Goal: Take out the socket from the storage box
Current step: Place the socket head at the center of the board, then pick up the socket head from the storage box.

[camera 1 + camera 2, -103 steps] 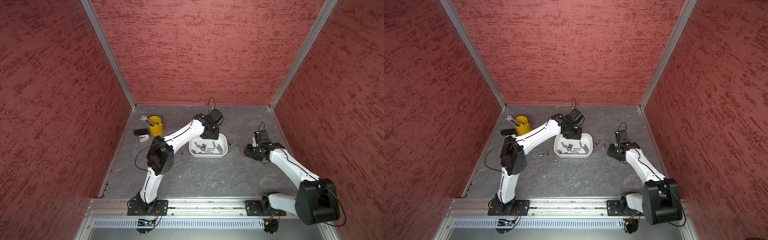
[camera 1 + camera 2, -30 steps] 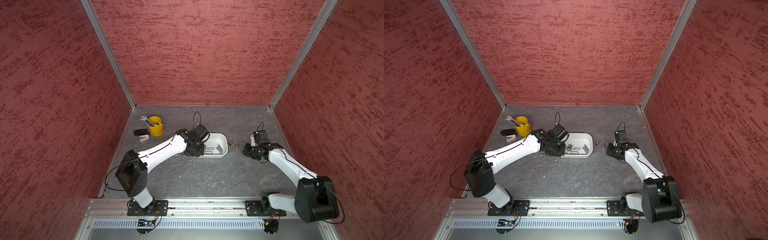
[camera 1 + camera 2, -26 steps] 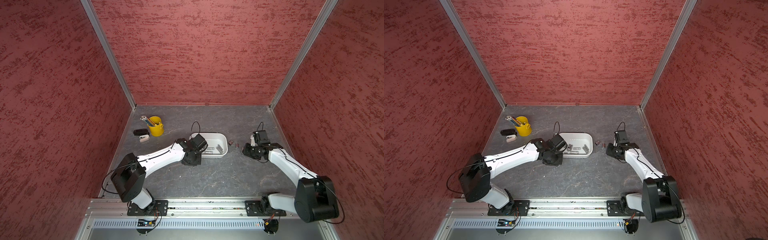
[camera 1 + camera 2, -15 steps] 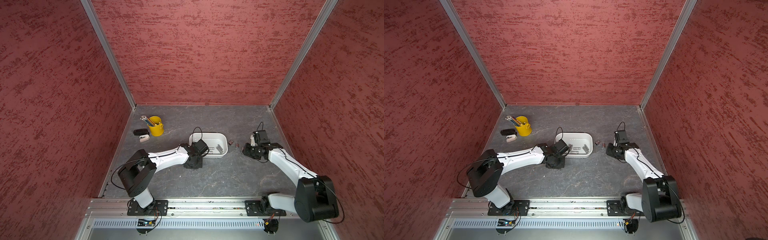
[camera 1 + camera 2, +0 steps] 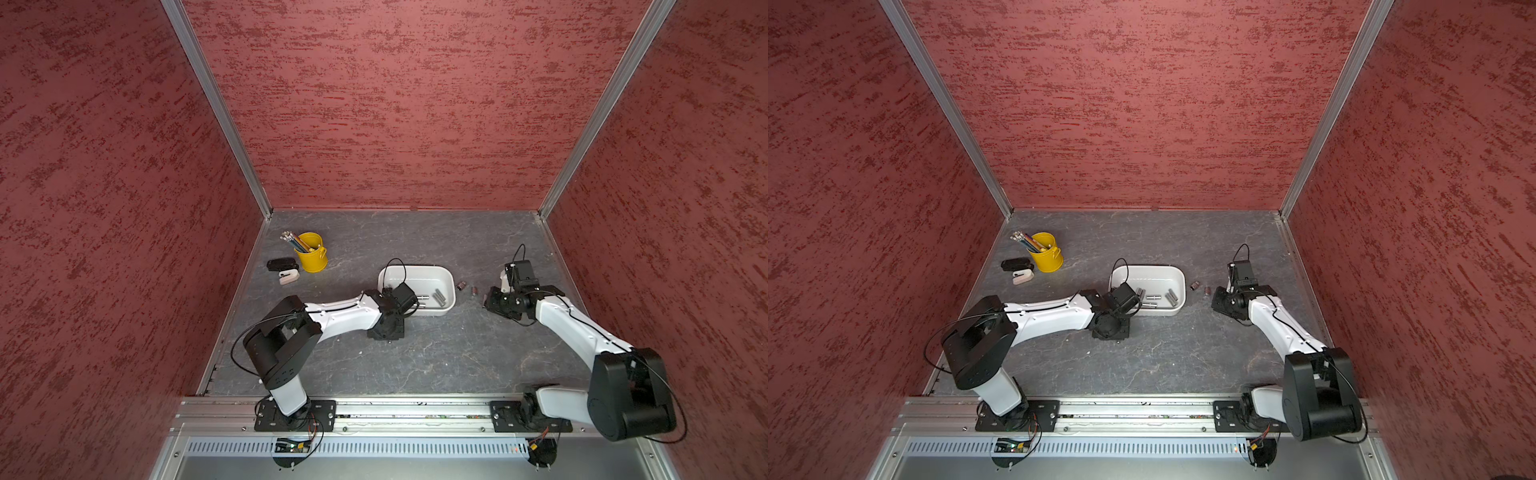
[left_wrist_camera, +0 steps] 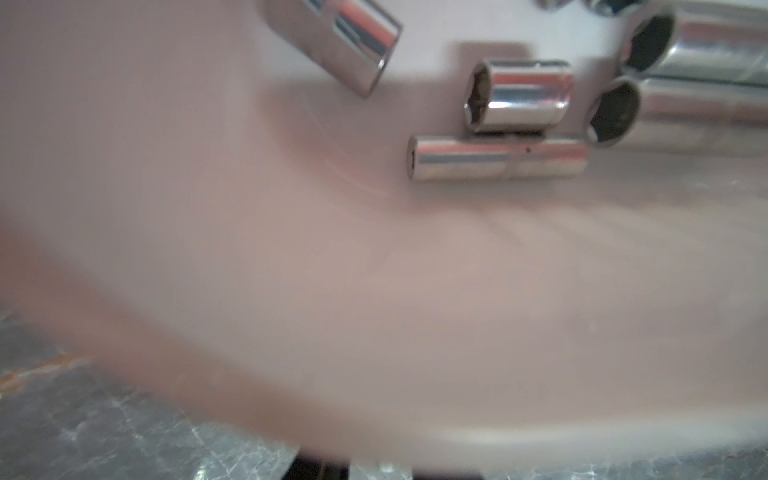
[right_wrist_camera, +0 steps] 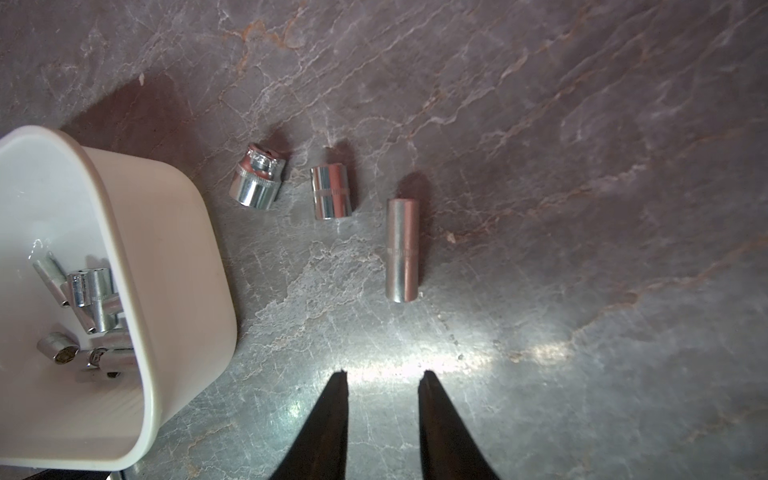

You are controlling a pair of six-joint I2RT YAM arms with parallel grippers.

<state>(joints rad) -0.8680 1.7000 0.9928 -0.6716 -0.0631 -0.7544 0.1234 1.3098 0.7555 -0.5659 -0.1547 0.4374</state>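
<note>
Top views showed that the left gripper [image 5: 388, 328] had quit the box [image 5: 415, 269], over which it reached seconds earlier, and come down to the table [image 5: 436, 361] just beside the box's near left corner. Whether its jaws were spread or pressed together could not be told, and no socket showed in them. It was probably setting one down. Several sockets [image 5: 438, 296] lay in the box. Three loose sockets [image 7: 402, 249] lay outside it, before the right gripper [image 7: 383, 374], which was spread, empty and unmoved.
</note>
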